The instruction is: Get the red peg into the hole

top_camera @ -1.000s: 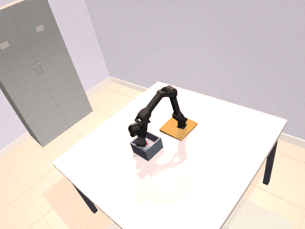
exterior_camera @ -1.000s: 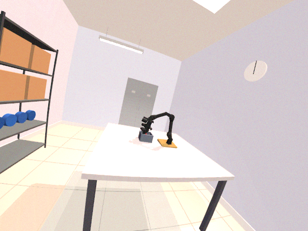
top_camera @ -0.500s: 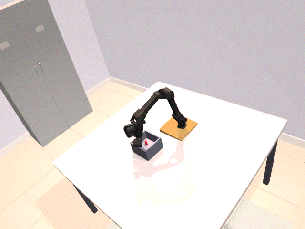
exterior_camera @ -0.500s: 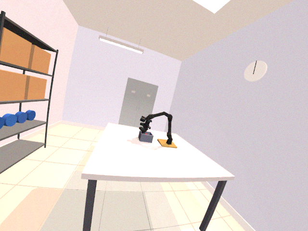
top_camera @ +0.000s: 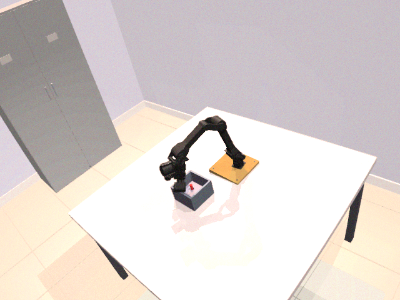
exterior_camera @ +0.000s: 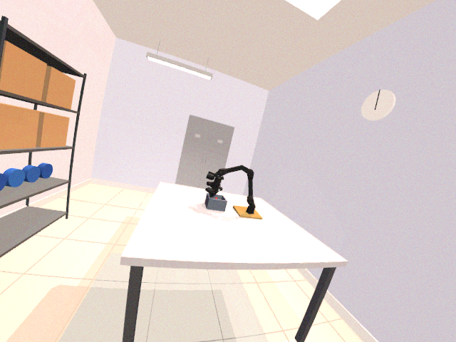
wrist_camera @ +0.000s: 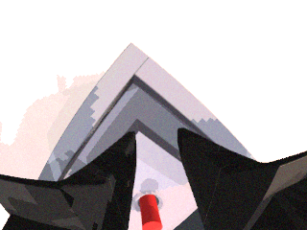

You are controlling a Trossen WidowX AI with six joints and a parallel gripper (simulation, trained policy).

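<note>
Red peg (top_camera: 191, 186) (exterior_camera: 216, 197) (wrist_camera: 151, 212), upright in the box's (top_camera: 203, 194) (exterior_camera: 216, 204) (wrist_camera: 165, 112) plate hole, apparently for seating; tool (top_camera: 179, 190) (exterior_camera: 212, 194) (wrist_camera: 156, 136), released, fingers parted above.

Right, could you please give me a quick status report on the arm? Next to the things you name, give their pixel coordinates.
Black parallel-jaw gripper (top_camera: 179, 187) (exterior_camera: 212, 194) (wrist_camera: 156, 136) open, holding nothing. Red cylindrical peg (top_camera: 191, 187) (exterior_camera: 216, 197) (wrist_camera: 151, 212) standing in pale plate's (top_camera: 197, 185) (wrist_camera: 157, 172) hole, seating depth unclear. No obstruction seen at peg.

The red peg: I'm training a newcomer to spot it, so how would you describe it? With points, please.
On the white table (top_camera: 290, 194) (exterior_camera: 228, 243), find the open dark blue-grey box (top_camera: 204, 195) (exterior_camera: 216, 204) (wrist_camera: 165, 115). Inside, a small cylinder rises from the plate at the bottom: the red peg (top_camera: 191, 187) (exterior_camera: 216, 197) (wrist_camera: 151, 213). Its bright red sets it apart from the grey walls and black fingers.
</note>
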